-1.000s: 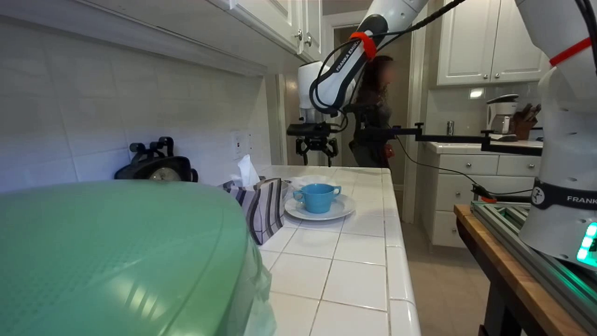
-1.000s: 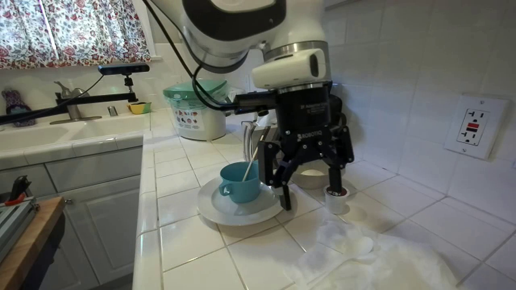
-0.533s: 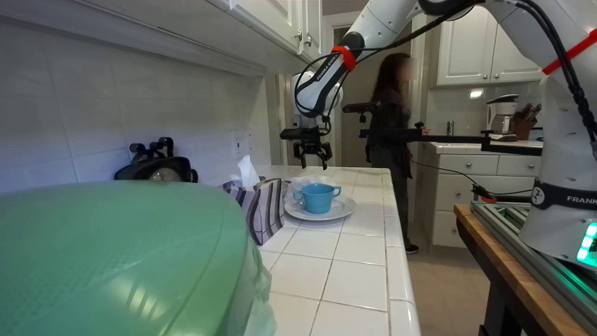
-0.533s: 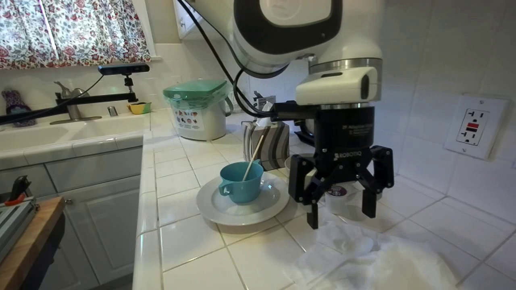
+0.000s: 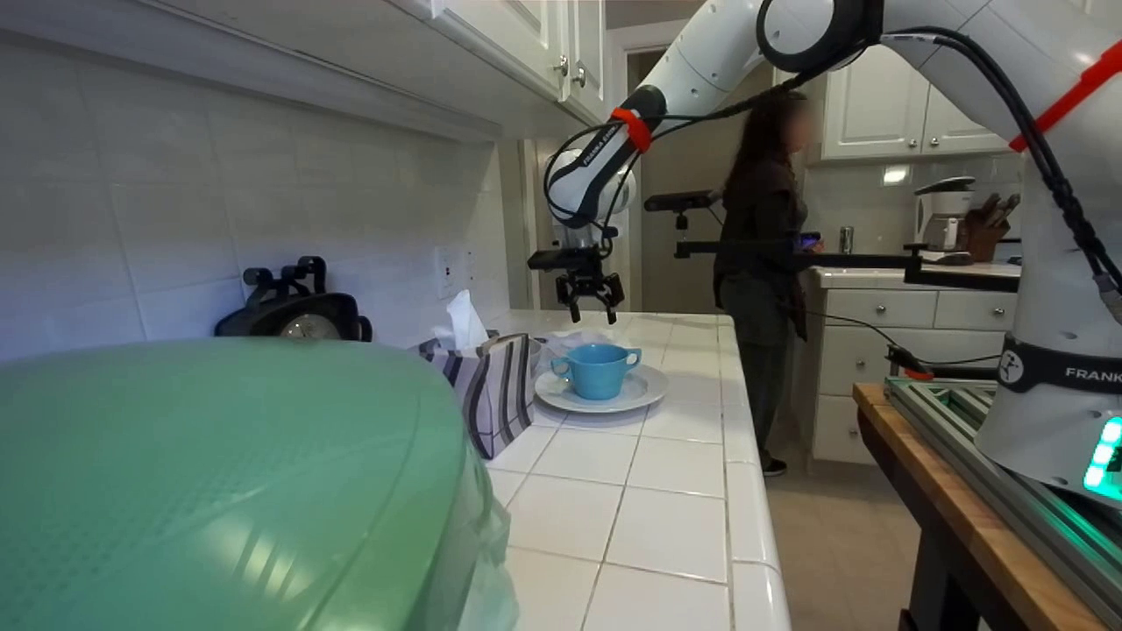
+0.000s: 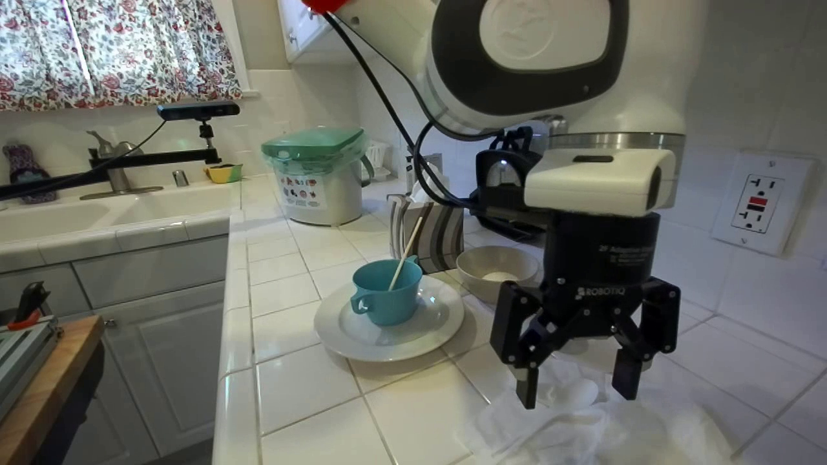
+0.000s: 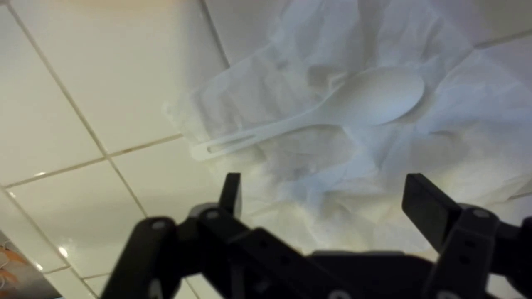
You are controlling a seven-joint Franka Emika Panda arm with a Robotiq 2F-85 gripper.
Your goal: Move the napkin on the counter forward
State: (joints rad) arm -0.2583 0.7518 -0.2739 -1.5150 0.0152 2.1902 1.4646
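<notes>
Wrist view: napkin (image 7: 357,166) seen as thin, crumpled paper; spoon (image 7: 343,109), as smooth plastic. Surface (image 7: 124,104), towards nine o'clock, faced in glossy tile. Gripper (image 7: 323,187), towards six o'clock, matt-finished. In an exterior view, plate (image 6: 387,343) noted glossy.

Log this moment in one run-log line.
gripper: open, over napkin | napkin: crumpled on counter, not gripped | spoon: on napkin | cup: on plate

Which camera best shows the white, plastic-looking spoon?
The wrist view: the spoon shows large, handle to tip. An exterior view shows it smaller, on the crumpled white napkin; in an exterior view, beyond the blue handled cup, it's indistinguishable.
</notes>
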